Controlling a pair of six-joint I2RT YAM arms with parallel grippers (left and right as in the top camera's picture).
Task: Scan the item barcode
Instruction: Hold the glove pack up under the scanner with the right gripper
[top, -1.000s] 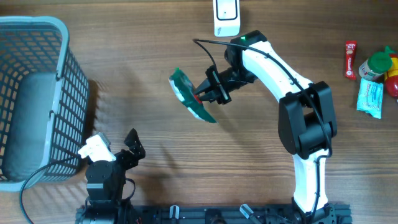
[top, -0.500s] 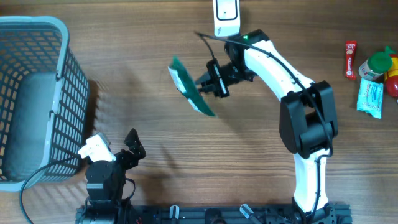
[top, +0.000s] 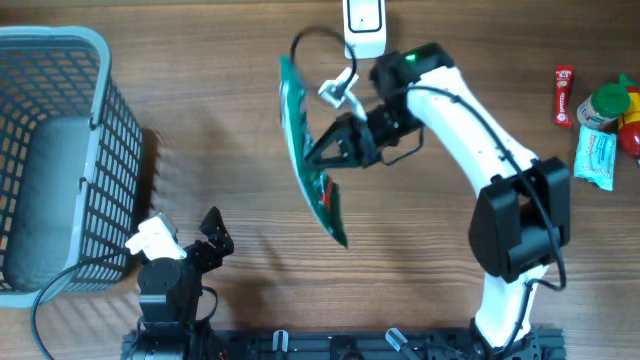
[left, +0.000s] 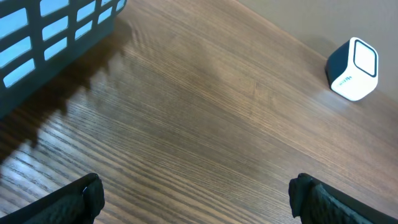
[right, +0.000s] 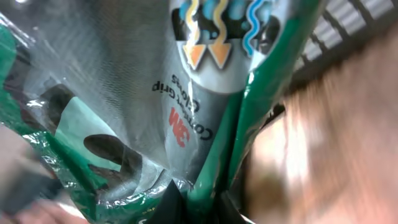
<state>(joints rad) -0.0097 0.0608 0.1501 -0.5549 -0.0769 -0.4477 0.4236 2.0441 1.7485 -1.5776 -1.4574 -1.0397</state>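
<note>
Presently gripping, with the right claw, a green-and-clear plastic packet of gloves by one edge, jaws closed tight on the film. Holding that packet up off the brown wooden worktop, tilted on edge, near the small white-and-dark-blue box scanner at the far side, and a little to its left. Through the right wrist camera, filling nearly the whole view with clear film, green borders, red lettering and wavy arrows; too close and blurred to tell whether a barcode shows. Resting low near the front edge with the left claw, jaws spread wide and gripping nothing, only wood grain beneath. Just to the left of that, standing on the worktop, a grey-blue plastic lattice basket. Well apart on the far right, lying close together: a red stick packet, a green-capped jar and a pale blue sachet.
</note>
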